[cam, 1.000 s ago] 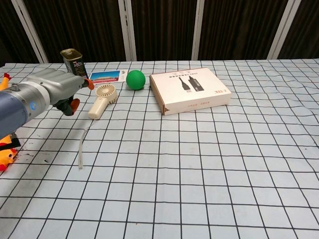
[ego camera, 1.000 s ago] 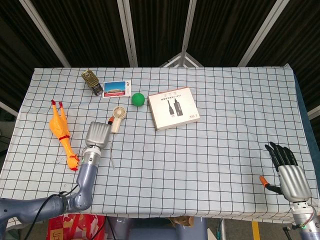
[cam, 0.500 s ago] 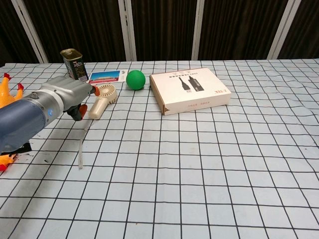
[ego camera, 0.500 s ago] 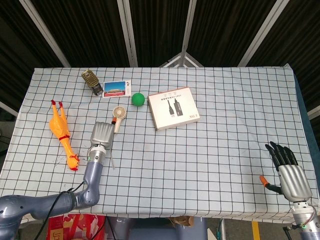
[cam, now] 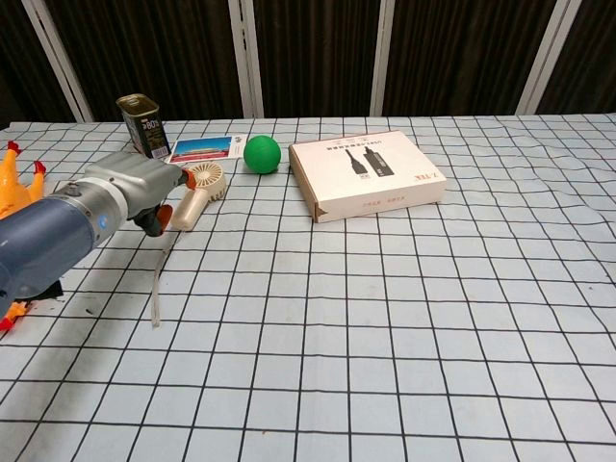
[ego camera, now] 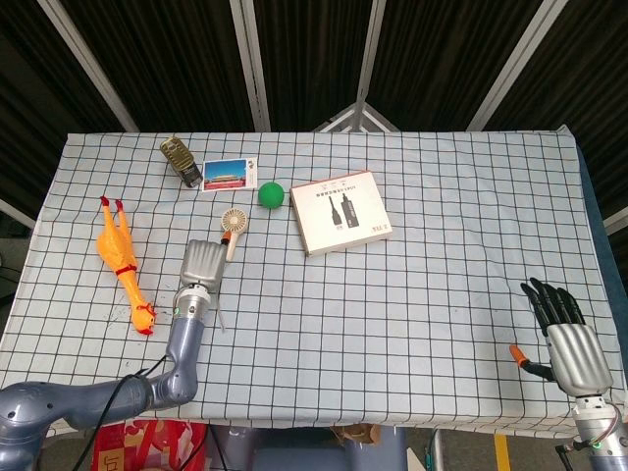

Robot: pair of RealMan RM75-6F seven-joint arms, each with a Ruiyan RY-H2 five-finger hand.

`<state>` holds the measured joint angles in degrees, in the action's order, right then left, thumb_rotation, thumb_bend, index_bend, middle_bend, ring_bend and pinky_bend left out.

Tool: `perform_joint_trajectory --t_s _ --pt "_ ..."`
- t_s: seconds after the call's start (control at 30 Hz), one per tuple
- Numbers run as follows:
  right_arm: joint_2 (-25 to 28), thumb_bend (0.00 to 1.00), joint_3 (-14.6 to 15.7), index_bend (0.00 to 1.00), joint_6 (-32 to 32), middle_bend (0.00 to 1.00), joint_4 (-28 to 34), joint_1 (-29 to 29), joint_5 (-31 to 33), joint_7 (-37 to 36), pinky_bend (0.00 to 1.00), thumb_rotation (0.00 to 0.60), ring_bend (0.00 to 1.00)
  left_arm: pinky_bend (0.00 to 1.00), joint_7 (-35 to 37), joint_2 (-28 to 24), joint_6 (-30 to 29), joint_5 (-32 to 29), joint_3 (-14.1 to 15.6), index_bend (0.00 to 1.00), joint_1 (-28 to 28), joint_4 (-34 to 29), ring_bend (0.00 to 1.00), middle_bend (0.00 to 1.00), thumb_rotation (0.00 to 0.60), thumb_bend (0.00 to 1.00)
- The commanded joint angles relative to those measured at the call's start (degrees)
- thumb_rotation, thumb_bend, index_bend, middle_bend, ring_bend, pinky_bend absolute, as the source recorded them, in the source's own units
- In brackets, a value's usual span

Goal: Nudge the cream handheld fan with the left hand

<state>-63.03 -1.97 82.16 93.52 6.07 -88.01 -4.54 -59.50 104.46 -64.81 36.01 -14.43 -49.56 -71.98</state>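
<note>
One cream handheld fan lies flat on the checked table, left of centre, long axis diagonal: round head toward the far edge beside the green ball, handle toward the left hand. Left hand at the handle end, fingers hidden, state unclear; contact uncertain. Right hand, fingers spread and empty, well apart at the near right.

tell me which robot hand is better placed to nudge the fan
Left. The left robot hand sits right at the fan, against its handle end in the chest view. The right robot hand is far across the table, near its front right corner.
</note>
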Motion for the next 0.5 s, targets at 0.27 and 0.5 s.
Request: perform_joint_trajectory --t_s 0.27,0.5 --pt "0.0 0.29 -0.2 0.0 0.3 0.0 0.0 0.0 0.0 -0.2 0.04 0.6 0.0 0.72 0.2 0.6 0.4 -0.3 0.7 0.17 -0.2 0.9 0.73 0.93 0.6 0.89" --pt "0.0 0.29 -0.2 0.0 0.4 0.0 -0.1 0.0 0.0 -0.5 0.04 0.6 0.0 0.72 0.2 0.7 0.6 -0.7 1.6 0.18 0.2 1.4 0.73 0.93 0.6 0.89"
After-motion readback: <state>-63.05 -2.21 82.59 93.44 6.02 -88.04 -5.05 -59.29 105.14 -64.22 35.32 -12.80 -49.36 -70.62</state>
